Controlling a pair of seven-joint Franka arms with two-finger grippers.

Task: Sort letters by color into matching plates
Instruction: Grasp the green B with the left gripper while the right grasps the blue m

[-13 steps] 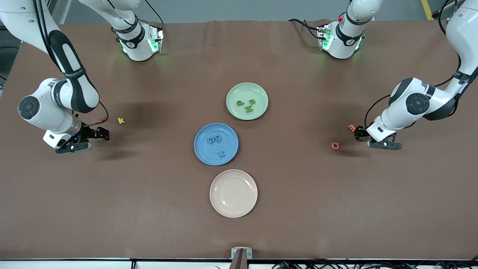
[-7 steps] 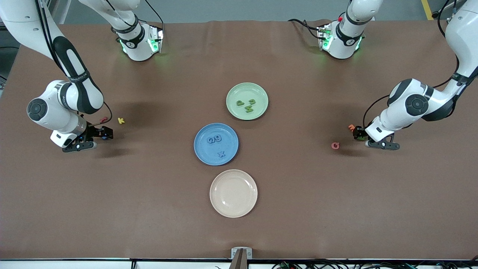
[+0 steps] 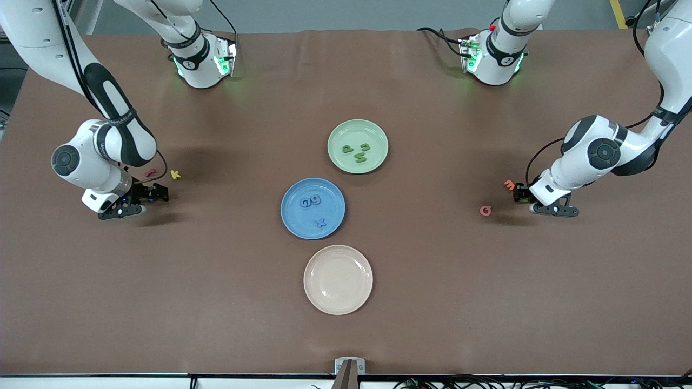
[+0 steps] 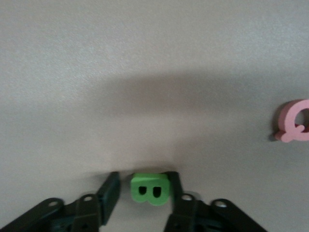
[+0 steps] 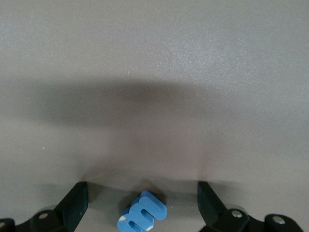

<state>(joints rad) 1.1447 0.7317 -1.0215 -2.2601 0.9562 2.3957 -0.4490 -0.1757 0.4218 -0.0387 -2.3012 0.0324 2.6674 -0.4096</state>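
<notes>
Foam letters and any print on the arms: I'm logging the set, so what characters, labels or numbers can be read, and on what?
"B": green letter between the left gripper fingers.
"Q": pink letter on the table.
"K": yellow letter on the table.
"2", "9", "X": blue letters in the blue plate.
"P": one green letter in the green plate; the other two unclear.
Blue piece under the right gripper: unclear.
Arm print: too small.

Pink letter (image 4: 294,122) and blue letter (image 5: 142,217), both cut by picture edges
</notes>
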